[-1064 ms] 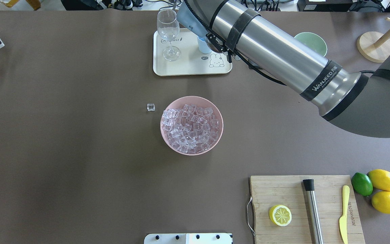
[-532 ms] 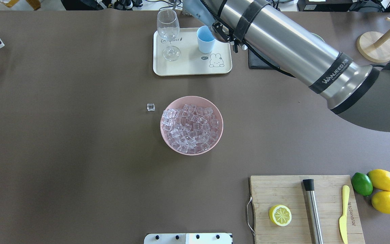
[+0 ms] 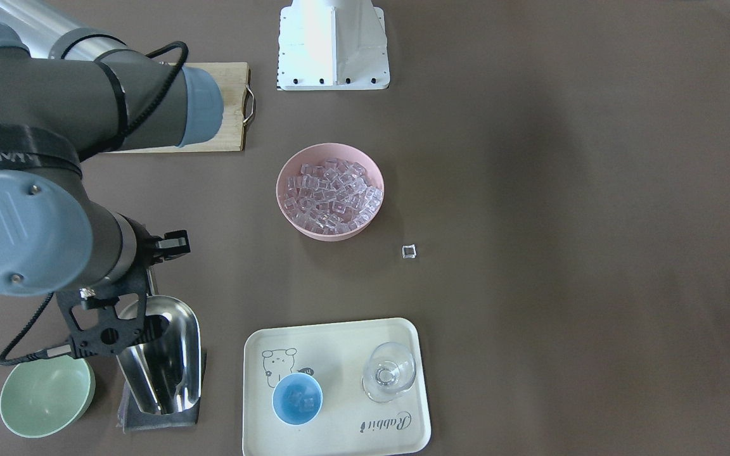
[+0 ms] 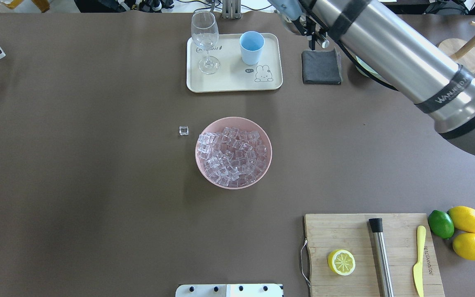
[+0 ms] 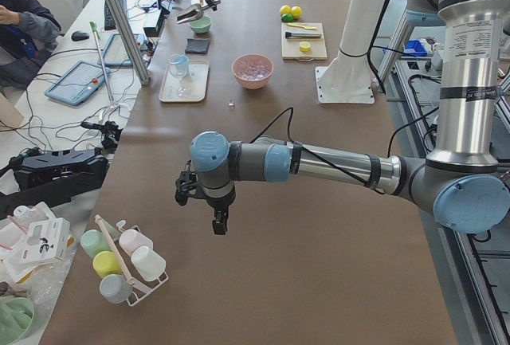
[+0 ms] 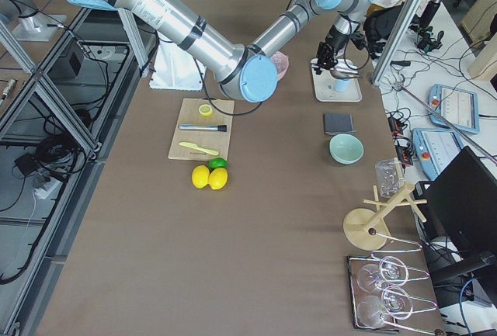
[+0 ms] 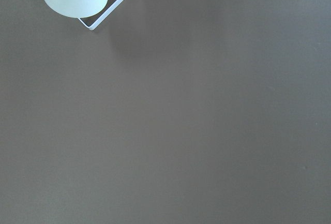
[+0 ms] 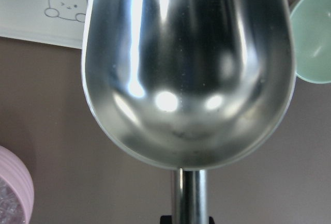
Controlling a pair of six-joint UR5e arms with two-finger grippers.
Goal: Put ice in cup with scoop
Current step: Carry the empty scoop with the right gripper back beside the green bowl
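Right hand (image 8: 189,218): clamped on the empty scoop (image 3: 165,354) above the cloth (image 4: 321,67), carrying it on past. Cup (image 3: 297,398): ice (image 3: 296,400) inside. Left hand (image 5: 217,221): parked aside, empty; cannot tell if its grip is open or closed.

Counted two whole lemons (image 4: 467,219) (image 4: 471,246), one lime (image 4: 440,224), one half lemon (image 4: 341,262), two bowls (image 3: 330,235) (image 3: 47,396), one blue cup (image 4: 251,47), one wine glass (image 4: 205,41), one scoop (image 3: 165,354), and one stray ice cube (image 4: 184,130).

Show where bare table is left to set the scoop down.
Widest free patch: the table on the robot's left, bordered by the tray, stray ice cube and pink bowl. A narrower strip runs between pink bowl and cutting board. Crowded: around the dark cloth and green bowl, where the scoop is, and the tray with cup and wine glass.
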